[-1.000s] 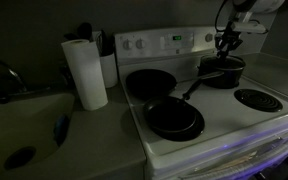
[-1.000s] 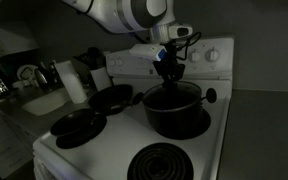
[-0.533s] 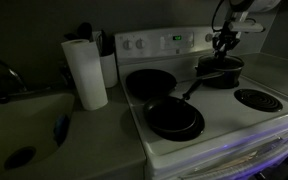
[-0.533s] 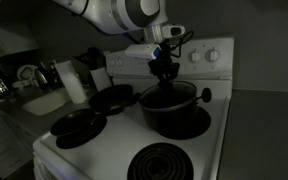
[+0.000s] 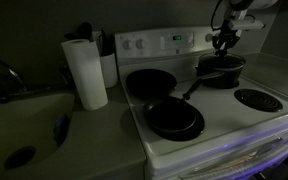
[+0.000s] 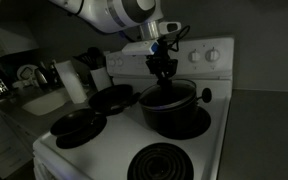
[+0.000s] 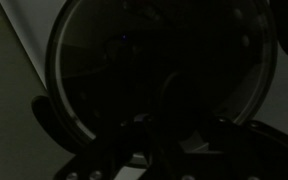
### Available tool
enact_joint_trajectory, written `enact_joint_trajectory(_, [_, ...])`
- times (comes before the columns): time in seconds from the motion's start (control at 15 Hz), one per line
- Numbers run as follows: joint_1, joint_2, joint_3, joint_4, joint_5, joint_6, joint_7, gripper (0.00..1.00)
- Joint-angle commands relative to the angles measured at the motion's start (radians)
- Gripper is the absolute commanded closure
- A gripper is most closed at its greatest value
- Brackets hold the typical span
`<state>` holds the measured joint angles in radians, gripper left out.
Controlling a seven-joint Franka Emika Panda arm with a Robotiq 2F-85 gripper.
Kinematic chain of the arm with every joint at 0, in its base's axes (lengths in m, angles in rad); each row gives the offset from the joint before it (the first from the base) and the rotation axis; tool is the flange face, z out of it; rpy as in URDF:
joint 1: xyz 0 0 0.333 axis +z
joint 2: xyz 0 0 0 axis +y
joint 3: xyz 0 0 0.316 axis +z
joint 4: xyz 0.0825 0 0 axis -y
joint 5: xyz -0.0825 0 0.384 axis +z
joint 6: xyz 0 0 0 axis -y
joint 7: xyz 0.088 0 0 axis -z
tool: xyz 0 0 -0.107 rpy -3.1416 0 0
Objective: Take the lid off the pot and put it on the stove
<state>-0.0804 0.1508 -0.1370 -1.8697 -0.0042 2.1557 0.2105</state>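
In an exterior view the gripper (image 5: 224, 42) hangs directly over the pot (image 5: 221, 72) on the stove (image 5: 222, 115), rear burner; in an exterior view the gripper (image 6: 162, 68) sits just above the pot (image 6: 171, 108); wrist view: the lid (image 7: 164, 70) fills the frame below the gripper, seated or lifted unclear; jaw opening and hold cannot be told, too dark. Judgement: glass, rigid, slick, breakable; take it by the centre knob.

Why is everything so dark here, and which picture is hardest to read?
Both exterior views are dim, though the white stove stands out from the gloom. The wrist view is nearly black: the curved rim of the lid catches some light, and the gripper is a bare silhouette.
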Motion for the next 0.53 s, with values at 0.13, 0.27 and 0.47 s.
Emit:
enact_joint_trajectory(0.13, [0.005,-0.068,0.009,-0.001,-0.052,-0.058,0.028,0.86])
enact_joint_trajectory(0.27, [0.005,-0.092,0.013,-0.011,-0.036,-0.064,0.014,0.86])
enact_joint_trajectory(0.47, [0.007,-0.144,0.027,-0.037,0.002,-0.095,-0.032,0.86])
